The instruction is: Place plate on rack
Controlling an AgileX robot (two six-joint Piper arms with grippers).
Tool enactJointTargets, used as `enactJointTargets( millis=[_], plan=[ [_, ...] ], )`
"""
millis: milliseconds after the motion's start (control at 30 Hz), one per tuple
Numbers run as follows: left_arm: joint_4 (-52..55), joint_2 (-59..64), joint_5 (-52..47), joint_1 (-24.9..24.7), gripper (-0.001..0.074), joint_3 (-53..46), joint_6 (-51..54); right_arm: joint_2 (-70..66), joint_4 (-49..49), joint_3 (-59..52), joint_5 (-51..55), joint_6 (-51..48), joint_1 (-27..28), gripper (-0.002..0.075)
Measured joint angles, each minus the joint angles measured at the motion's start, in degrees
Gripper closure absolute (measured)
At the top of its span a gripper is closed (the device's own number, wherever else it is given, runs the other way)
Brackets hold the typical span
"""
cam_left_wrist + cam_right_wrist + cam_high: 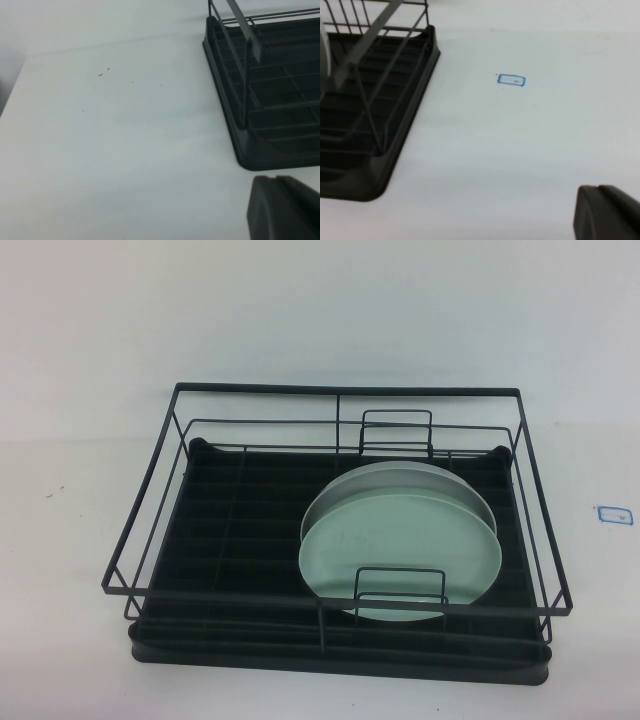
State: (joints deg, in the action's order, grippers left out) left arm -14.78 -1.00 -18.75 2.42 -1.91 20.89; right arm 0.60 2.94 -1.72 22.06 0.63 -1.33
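The pale mint-green plate stands on edge in the right half of the black wire rack, leaning behind a small wire loop holder. A white/grey plate stands right behind it. Neither gripper shows in the high view. My left gripper is shut and empty, low over the bare table beside the rack's left front corner. My right gripper is shut and empty, over the table to the right of the rack. Both are well clear of the plates.
A small blue-outlined rectangle mark lies on the white table to the right of the rack; it also shows in the right wrist view. The rack's left half holds no dishes. A pale wall rises behind the table.
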Motion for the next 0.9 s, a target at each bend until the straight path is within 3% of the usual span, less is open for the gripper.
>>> enactJointTargets(
  millis=[900],
  plan=[
    [0.0, 0.0, 0.0, 0.0, 0.0734, 0.0, 0.0, 0.0, 0.49, 0.0, -0.44, -2.58, 0.45, 0.0708]
  ],
)
